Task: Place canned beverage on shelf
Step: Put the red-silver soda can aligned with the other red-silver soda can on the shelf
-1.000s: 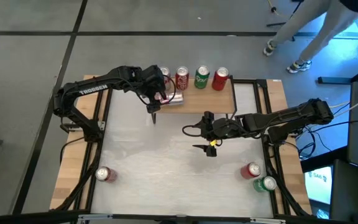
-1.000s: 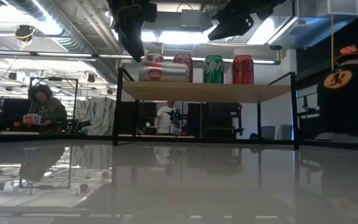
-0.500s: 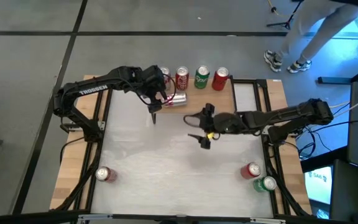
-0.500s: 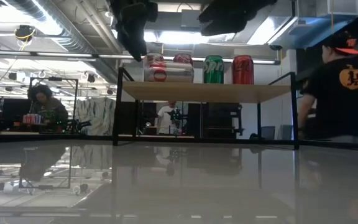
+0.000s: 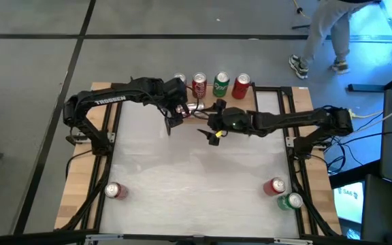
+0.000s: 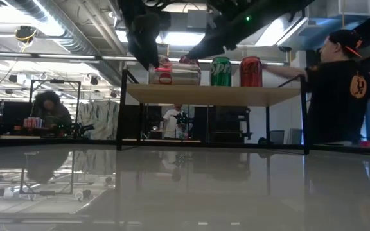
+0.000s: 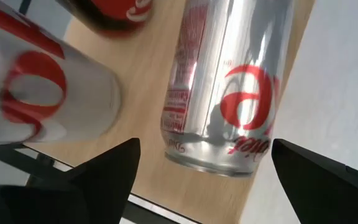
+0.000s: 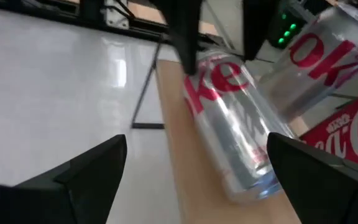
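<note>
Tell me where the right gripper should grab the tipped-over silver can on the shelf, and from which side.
Grip the silver can across its round body, near the middle. It lies on its side on the shelf, in front of the standing cans. The right gripper would probably do best coming from the open table side, fingers spanning its width.

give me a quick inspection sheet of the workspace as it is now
surface: white table top, bare in the middle
job's things: shelf at the far edge holds upright cans; a silver diet coke can lies on its side on the plank
clutter: red can at one near corner, red can and green can at the other
grippers: left gripper open, over the tipped can; right gripper open, close to that can
cables: black cables run beside the right arm's base
surroundings: person in black shirt beside the shelf
</note>
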